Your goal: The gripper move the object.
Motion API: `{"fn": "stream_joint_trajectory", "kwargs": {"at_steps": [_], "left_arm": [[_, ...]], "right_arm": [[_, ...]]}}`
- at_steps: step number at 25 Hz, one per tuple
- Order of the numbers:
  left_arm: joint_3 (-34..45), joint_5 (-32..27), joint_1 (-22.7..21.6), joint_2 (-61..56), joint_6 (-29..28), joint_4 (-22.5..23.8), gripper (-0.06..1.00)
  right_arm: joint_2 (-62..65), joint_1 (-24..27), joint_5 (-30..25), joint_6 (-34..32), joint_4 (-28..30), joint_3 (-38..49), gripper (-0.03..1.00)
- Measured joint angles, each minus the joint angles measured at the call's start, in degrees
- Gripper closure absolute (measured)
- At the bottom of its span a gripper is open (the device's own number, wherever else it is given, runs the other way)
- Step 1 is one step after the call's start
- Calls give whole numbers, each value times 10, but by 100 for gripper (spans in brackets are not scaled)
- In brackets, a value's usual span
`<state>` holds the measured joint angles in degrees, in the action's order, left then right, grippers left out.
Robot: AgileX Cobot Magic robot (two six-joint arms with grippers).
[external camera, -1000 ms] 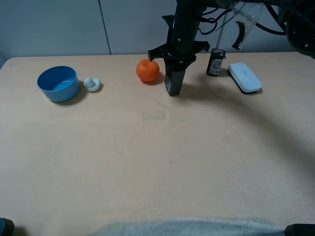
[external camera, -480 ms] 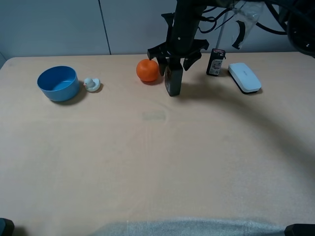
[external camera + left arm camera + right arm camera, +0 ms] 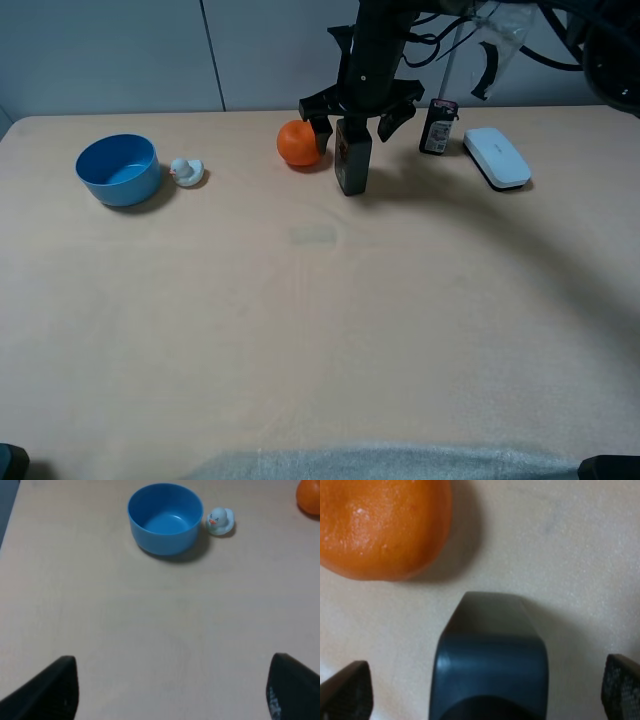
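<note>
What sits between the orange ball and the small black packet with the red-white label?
In the exterior high view, the tall dark rectangular bottle stands between orange ball and packet, with the open right gripper over its top.

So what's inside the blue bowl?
Nothing that shows. The blue bowl looks empty, its bare blue bottom showing in the left wrist view. The little duck sits outside, beside it.

Dark bottle point(image 3: 352, 168) upright on table point(image 3: 320, 300)

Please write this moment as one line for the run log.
right gripper: jaws open, above bottle | bottle: upright on table, beside orange ball | left gripper: open, idle
</note>
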<state>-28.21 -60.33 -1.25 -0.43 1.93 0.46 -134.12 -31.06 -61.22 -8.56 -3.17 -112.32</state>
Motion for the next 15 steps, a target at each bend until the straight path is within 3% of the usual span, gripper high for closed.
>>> {"fn": "stream_joint_trajectory", "kwargs": {"at_steps": [15], "left_arm": [[0,0,0,0,0,0,12]], "right_arm": [[51,0,-22,-10,-1,-3,27]]}}
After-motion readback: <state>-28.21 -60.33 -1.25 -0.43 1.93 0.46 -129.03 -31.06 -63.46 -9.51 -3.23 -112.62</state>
